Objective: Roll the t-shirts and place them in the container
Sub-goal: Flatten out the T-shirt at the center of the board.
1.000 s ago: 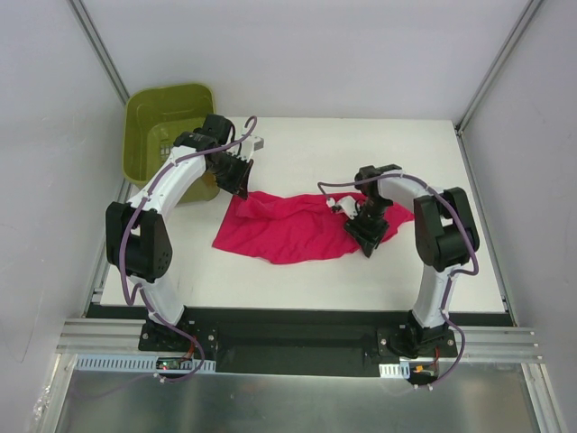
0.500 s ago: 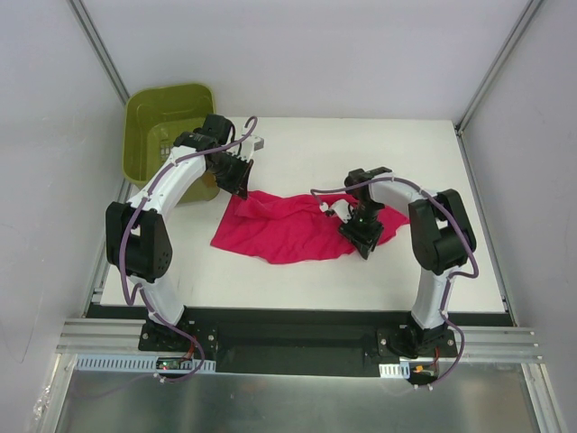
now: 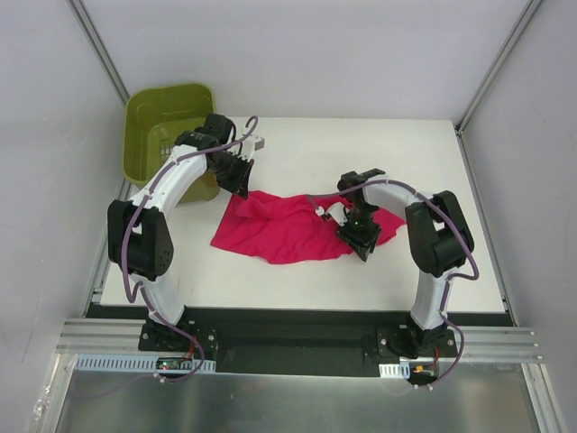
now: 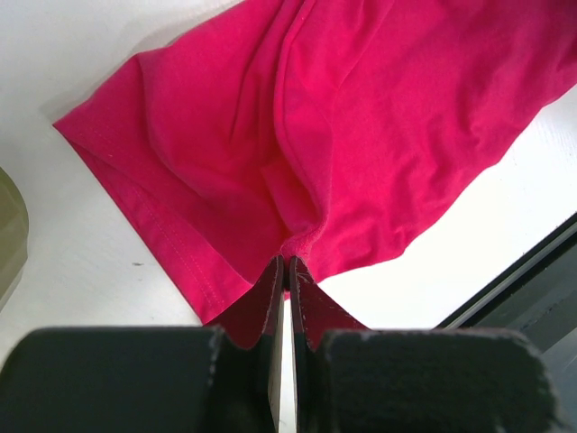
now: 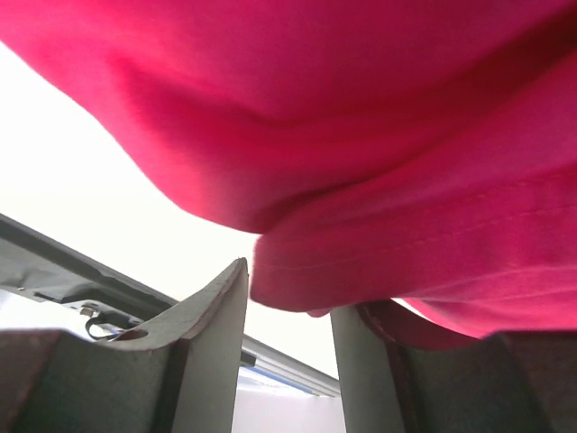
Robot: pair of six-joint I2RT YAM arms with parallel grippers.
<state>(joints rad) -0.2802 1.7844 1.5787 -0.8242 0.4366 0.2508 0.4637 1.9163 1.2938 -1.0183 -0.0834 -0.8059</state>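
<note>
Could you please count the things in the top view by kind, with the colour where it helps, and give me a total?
Magenta-red t-shirt: 1
Green basket: 1
Robot arms: 2, the left arm and the right arm
Total: 4

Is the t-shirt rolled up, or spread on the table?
Spread, not rolled. The t-shirt lies loosely flat and wrinkled on the table; the top view shows no roll in it.
</note>
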